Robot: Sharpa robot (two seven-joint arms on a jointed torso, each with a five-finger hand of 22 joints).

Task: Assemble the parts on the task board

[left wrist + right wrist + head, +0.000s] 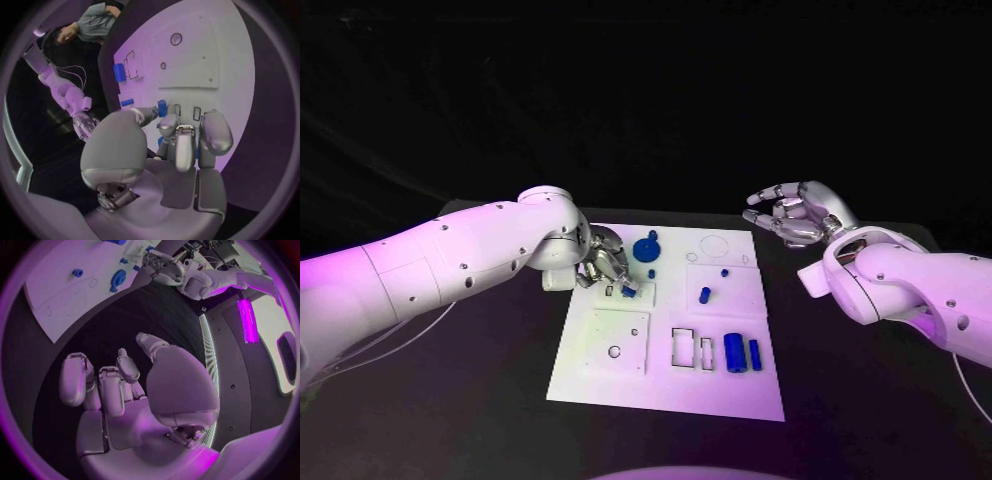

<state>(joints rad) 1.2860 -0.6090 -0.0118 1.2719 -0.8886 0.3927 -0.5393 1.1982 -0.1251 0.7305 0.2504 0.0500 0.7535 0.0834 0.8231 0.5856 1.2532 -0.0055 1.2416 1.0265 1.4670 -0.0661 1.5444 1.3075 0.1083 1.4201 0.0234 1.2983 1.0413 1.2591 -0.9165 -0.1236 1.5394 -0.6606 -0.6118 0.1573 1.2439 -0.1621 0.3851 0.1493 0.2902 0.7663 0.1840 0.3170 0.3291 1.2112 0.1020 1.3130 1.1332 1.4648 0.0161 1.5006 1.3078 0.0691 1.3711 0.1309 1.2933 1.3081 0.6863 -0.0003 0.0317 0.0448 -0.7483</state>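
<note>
A small blue part (630,291) sits pinched at the left hand's (599,262) fingers (164,125).

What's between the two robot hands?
In the head view, the board's far end, with a round blue part, lies between the left hand and right hand.

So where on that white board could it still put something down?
The task board is bare along its near edge, below the two blue cylinders. Its far left is crowded: the left hand works beside the blue disc. The right hand hovers off the board.
</note>
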